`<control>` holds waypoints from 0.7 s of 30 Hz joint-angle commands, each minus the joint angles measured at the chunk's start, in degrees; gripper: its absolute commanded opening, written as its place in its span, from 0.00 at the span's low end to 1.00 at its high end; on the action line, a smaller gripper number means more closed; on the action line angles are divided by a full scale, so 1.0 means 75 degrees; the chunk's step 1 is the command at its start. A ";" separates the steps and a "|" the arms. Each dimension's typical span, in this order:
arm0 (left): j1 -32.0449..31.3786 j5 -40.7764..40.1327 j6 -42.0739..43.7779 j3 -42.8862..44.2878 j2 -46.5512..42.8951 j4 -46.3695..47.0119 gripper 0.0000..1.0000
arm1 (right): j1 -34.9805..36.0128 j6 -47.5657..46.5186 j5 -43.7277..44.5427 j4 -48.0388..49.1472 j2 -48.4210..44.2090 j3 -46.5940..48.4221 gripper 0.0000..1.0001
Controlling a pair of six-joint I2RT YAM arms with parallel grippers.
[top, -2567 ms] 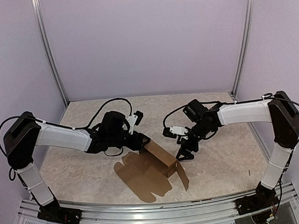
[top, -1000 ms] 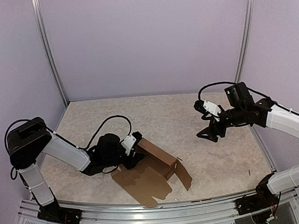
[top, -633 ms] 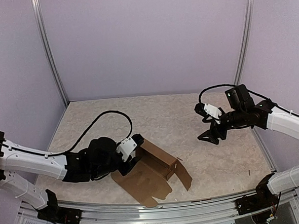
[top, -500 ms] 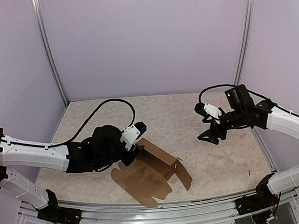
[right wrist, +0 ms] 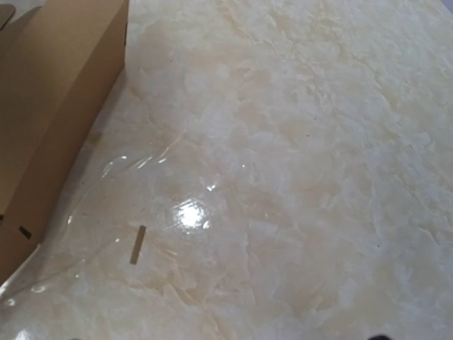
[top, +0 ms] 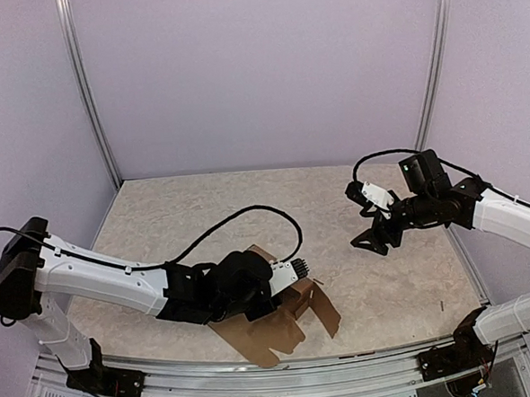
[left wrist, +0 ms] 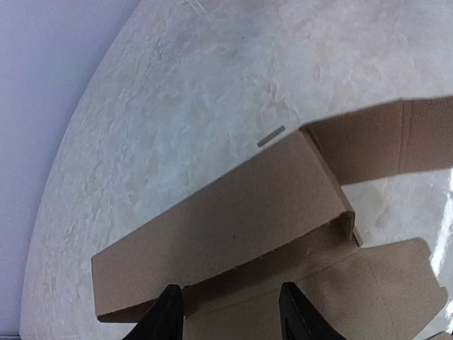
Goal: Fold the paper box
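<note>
The paper box lies half-formed near the desk's front middle, one long wall raised, its long axis running from back-left to front-right. The left pincer hovers over it, fingers apart. The right pincer, also spread, hangs well away.

The paper box lies partly folded, flaps spread, close to the counter's near edge. The left arm reaches low over its left part. The right tool hangs with jaws apart near the right edge, well apart from it.
</note>
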 commanded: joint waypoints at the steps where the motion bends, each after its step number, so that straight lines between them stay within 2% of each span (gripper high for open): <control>1: 0.0050 -0.0654 0.2502 -0.0411 0.0169 -0.0059 0.45 | -0.0022 0.0112 0.0001 -0.0010 -0.0065 0.0032 0.86; 4: 0.0089 -0.0500 0.2939 -0.0520 0.0079 0.0505 0.45 | -0.0022 0.0130 0.0006 0.0048 -0.0116 -0.0054 0.86; 11: 0.0165 -0.1077 0.4453 -0.0607 0.0779 0.2069 0.41 | -0.0022 0.0130 0.0028 0.0046 -0.0113 -0.0085 0.86; 21: 0.0485 -0.1031 0.5685 -0.0667 0.1130 0.2867 0.23 | -0.0028 0.0175 0.0046 0.0007 -0.0088 -0.0046 0.86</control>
